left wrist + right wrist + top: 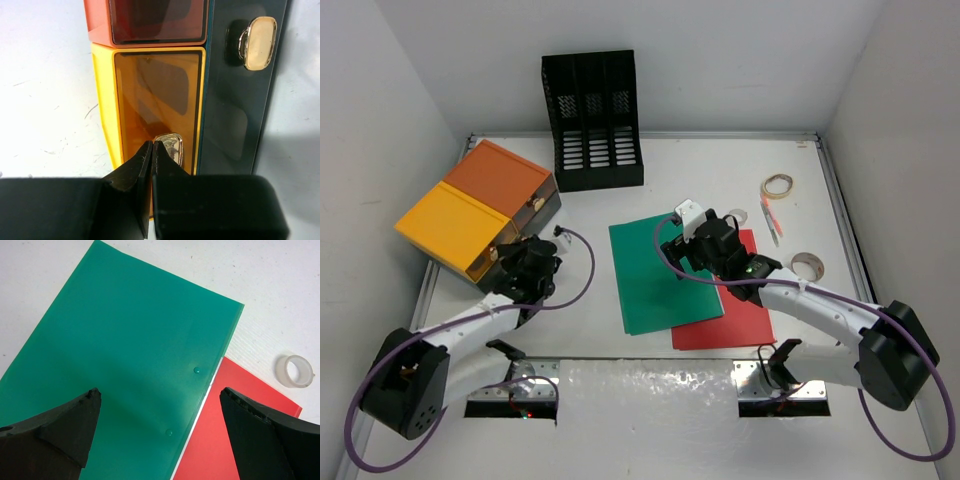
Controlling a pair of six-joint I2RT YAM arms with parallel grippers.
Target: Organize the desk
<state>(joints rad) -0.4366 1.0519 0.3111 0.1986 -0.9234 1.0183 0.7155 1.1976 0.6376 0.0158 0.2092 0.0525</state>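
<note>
Brass knob (172, 148) beside the closed left tool (152, 146) shows clearly only from wrist.

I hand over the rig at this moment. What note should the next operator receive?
Left gripper shut, tips at the gold knob of the yellow drawer.
Right gripper open above the green folder, which overlaps the red folder on the desk.
Pens and tape rolls lie to the right.
Done: nothing visibly put away.
Left: probably folders into the black file rack, small items away.

Two folders (660, 280), three rings (807, 265), two pens (770, 218), one file rack (592, 110) and one drawer box (475, 205)
</note>
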